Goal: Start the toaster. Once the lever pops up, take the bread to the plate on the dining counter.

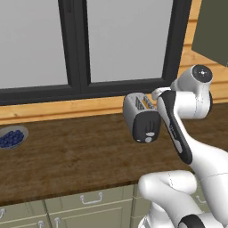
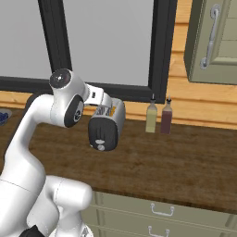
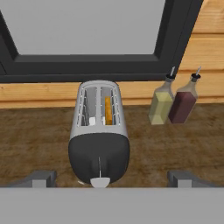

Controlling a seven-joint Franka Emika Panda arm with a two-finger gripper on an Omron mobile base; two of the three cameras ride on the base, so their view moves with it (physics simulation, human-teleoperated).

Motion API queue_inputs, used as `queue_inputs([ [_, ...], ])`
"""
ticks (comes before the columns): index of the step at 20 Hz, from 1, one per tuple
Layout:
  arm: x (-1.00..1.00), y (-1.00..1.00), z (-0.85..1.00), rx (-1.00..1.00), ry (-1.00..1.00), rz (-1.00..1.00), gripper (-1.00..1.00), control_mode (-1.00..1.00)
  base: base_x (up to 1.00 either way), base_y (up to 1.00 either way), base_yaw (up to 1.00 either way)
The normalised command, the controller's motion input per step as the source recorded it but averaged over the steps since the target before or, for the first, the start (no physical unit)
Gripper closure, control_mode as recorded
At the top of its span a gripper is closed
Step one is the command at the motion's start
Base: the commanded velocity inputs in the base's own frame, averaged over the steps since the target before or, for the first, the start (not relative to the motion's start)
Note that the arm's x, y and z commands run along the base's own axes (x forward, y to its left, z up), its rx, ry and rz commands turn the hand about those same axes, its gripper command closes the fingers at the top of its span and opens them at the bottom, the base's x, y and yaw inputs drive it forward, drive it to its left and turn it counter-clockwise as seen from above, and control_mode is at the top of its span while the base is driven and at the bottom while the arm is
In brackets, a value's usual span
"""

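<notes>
Pincer point(image 3: 112, 177) mine, spread wide, over rounded silver toaster point(image 3: 99, 131); tan bread point(image 3: 107, 110) in right slot.

Large black-framed window point(image 1: 80, 44) is spanning the wood-panelled wall point(image 2: 203, 104). Dark wooden countertop point(image 1: 67, 156) is sitting over olive drawer cabinets point(image 2: 152, 210); an olive wall cabinet point(image 2: 213, 41) is hanging at right.
</notes>
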Motion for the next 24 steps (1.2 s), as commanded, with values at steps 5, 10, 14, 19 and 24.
queue_inputs([
  [5, 0.0, 0.0, 0.0, 0.0, 0.0, 0.0, -1.0, -1.0, 0.0, 0.0, 0.0],
  [10, 0.0, 0.0, 0.0, 0.0, 0.0, 0.0, -1.0, -1.0, 0.0, 0.0, 0.0],
  [14, 0.0, 0.0, 0.0, 0.0, 0.0, 0.0, -1.0, -1.0, 0.0, 0.0, 0.0],
  [19, 0.0, 0.0, 0.0, 0.0, 0.0, 0.0, -1.0, -1.0, 0.0, 0.0, 0.0],
  [24, 0.0, 0.0, 0.0, 0.0, 0.0, 0.0, -1.0, -1.0, 0.0, 0.0, 0.0],
])
